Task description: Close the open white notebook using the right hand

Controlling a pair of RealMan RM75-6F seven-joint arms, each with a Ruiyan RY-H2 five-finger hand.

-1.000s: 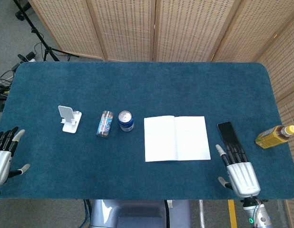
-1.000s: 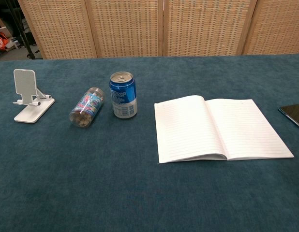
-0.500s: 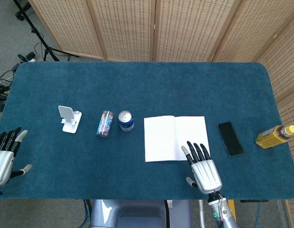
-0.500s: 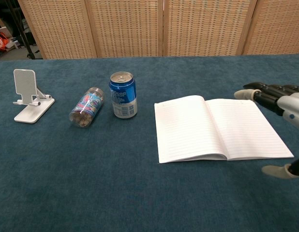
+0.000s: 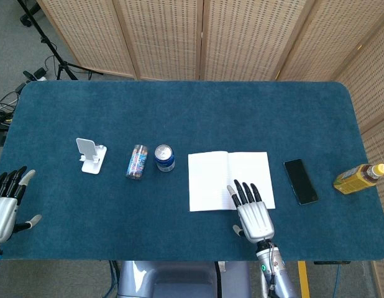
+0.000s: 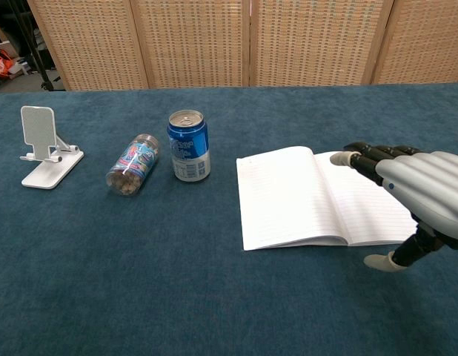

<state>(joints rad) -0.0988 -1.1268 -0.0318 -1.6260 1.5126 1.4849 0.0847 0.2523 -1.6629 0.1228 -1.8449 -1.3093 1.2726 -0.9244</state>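
The white notebook lies open and flat on the blue table, right of centre. My right hand hovers palm down over the notebook's right page near its front edge, fingers spread and holding nothing; whether it touches the page I cannot tell. At the table's front left edge my left hand rests open with its fingers apart, seen only in the head view.
A blue can stands left of the notebook, with a small jar on its side and a white phone stand further left. A black phone and a yellow bottle lie to the right.
My right hand has moved left from beside the black phone to above the notebook's right page. The notebook stays open and the left hand has barely moved.
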